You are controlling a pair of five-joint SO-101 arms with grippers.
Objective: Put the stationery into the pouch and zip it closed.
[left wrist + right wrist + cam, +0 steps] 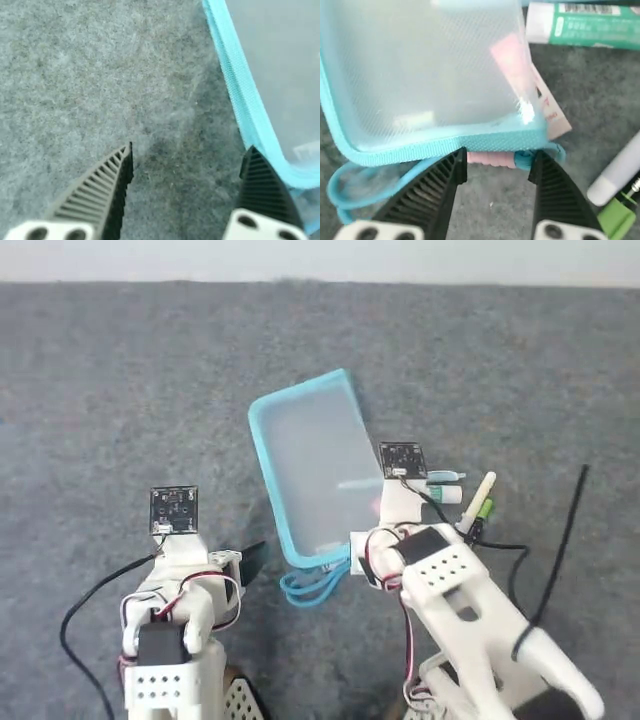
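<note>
light even, soft | shadows faint | glare — small, on pouch (430, 75)

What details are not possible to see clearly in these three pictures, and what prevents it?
Translucent pouch with turquoise edging: zip open or closed, unknown; high view, the right arm covers its near corner.
Flat pink item: right wrist view, blurred behind pouch mesh; inside or underneath, unclear.
Green-and-white tube: right wrist view, cut by frame edge.

setting: lab tabletop | evidence: grey felt mat (110, 370), pale wall (320, 258)
</note>
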